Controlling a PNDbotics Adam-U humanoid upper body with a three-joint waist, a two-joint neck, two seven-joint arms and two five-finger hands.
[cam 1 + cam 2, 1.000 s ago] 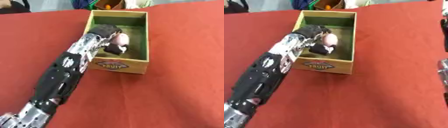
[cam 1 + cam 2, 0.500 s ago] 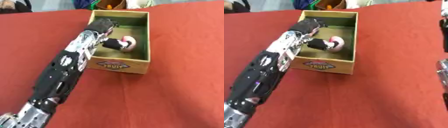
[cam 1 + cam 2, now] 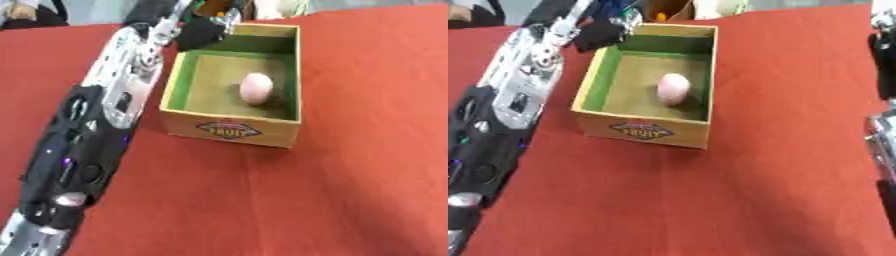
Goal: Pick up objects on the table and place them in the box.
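Pale pink egg-shaped object [image 3: 256, 88] lies inside open wooden box with green-lined walls [image 3: 187, 75], right of centre on box floor, near right wall. Box sits on red tabletop [image 3: 350, 175], diamond-shaped label on front panel. Left robot hand [image 3: 203, 31] at far left corner of box, over rim, blurred; cannot tell finger state, nothing seen held. Right robot hand [image 3: 883, 45] partly visible at right edge of right eye view, finger state unclear.
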